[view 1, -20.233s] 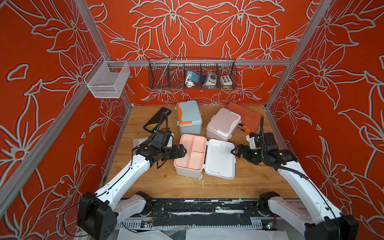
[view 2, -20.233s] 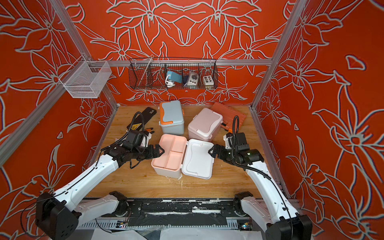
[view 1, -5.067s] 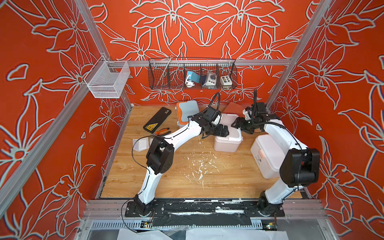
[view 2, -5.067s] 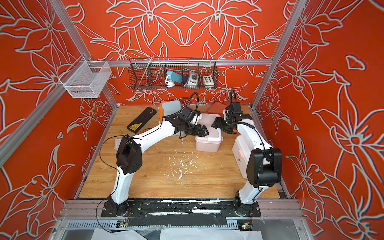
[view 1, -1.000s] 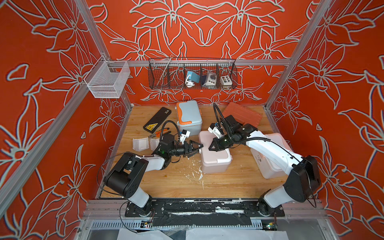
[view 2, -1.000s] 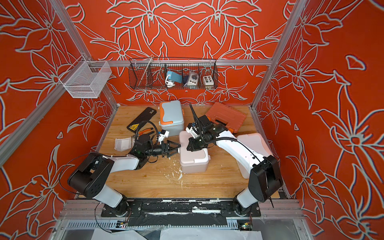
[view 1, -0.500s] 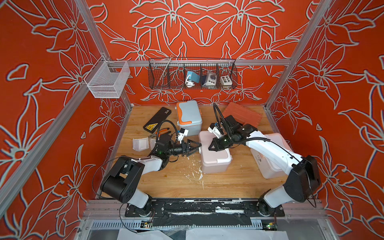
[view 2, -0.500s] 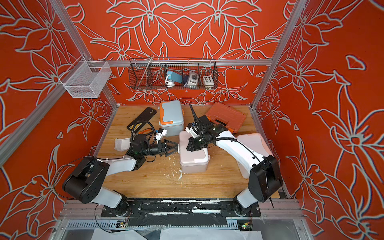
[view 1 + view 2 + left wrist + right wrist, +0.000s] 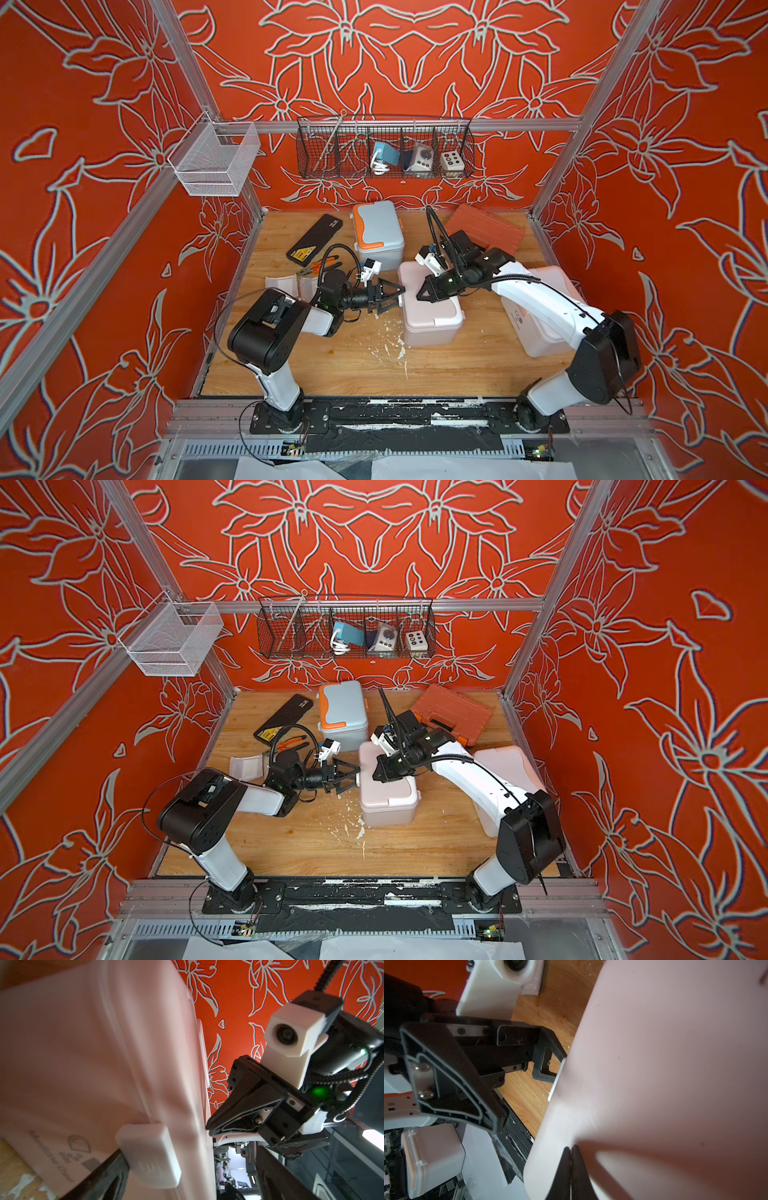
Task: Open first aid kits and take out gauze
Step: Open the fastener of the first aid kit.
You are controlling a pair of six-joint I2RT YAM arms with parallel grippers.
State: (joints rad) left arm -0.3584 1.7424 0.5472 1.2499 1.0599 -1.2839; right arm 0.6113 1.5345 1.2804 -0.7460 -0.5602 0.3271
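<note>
Presently the closed pink kit (image 9: 428,332) stands at the middle of the table (image 9: 457,365), long axis front to back, its side latch (image 9: 148,1155) facing the nearer, wide-open left gripper (image 9: 400,296), while the right gripper (image 9: 420,296), pinched shut and empty, rests on its lid (image 9: 434,305).

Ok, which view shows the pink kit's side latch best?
Left wrist view: the latch is close up on the pink kit. Right wrist shows only its edge; in both top views it hides beside the left gripper.
</note>
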